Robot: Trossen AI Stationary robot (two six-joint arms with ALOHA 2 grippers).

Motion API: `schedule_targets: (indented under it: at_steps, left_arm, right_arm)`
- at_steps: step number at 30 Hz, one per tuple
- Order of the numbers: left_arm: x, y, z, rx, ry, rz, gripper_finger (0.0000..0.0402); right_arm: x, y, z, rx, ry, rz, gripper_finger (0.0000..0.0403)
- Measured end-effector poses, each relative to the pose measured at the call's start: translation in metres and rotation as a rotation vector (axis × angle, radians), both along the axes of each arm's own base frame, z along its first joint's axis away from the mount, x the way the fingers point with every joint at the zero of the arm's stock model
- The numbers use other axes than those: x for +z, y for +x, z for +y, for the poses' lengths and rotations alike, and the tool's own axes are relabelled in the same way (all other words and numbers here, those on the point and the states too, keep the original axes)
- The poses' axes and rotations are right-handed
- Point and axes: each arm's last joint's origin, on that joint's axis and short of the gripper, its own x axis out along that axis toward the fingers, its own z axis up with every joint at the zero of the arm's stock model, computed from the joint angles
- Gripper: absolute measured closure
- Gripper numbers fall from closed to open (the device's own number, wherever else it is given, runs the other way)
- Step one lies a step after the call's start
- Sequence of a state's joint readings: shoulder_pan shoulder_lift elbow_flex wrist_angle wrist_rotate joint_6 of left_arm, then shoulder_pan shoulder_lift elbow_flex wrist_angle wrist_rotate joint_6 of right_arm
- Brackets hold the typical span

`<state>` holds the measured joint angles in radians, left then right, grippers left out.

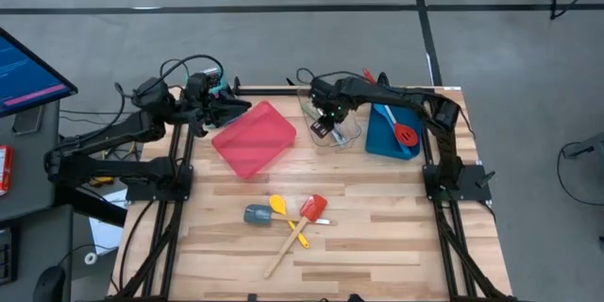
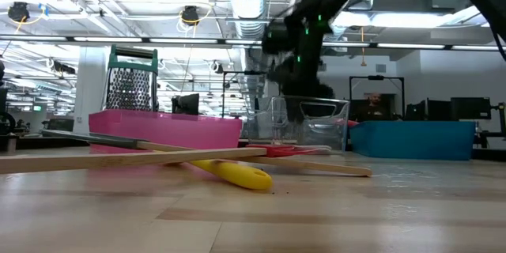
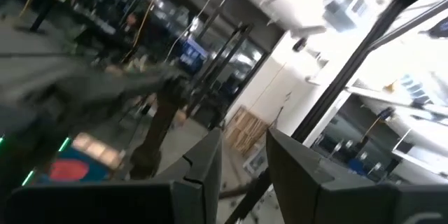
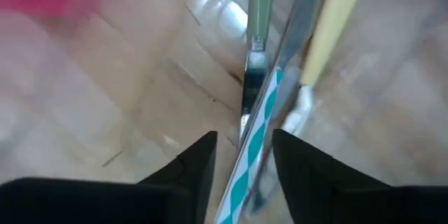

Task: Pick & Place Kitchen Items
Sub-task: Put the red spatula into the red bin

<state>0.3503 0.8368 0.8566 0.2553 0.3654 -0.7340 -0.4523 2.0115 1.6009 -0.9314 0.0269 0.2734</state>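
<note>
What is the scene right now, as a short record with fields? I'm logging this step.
right gripper: open over the clear tray, knives just below it
left gripper: raised at the table's back left, holding nothing
red tray: nothing seen in it
blue tray: red spoon and blue spatula
table centre: yellow spoon, red spatula, grey spatula

Bright overhead light; blurred, soft wrist views.
</note>
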Motion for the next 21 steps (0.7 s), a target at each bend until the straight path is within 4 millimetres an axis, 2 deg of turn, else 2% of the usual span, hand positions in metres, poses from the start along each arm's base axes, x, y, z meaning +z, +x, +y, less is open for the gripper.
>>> schedule_targets:
  at_steps: [6, 12, 16, 21]
  left_arm:
    - [-0.022, 0.003, -0.001, -0.055, -0.027, 0.223, 0.0304]
    - [-0.054, 0.003, -0.013, -0.174, -0.018, 0.529, 0.0304]
    - [-0.069, 0.009, -0.024, -0.234, 0.027, 0.657, 0.0304]
    - [-0.086, 0.022, -0.039, -0.287, 0.11, 0.781, 0.0304]
  right_arm:
    - [0.069, -0.014, 0.007, 0.04, -0.043, -0.064, 0.0189]
    - [0.129, -0.044, 0.036, 0.05, -0.087, -0.178, 0.0163]
    - [0.156, -0.06, 0.059, 0.048, -0.095, -0.247, 0.0165]
    - [0.174, -0.07, 0.086, 0.079, -0.089, -0.305, 0.0169]
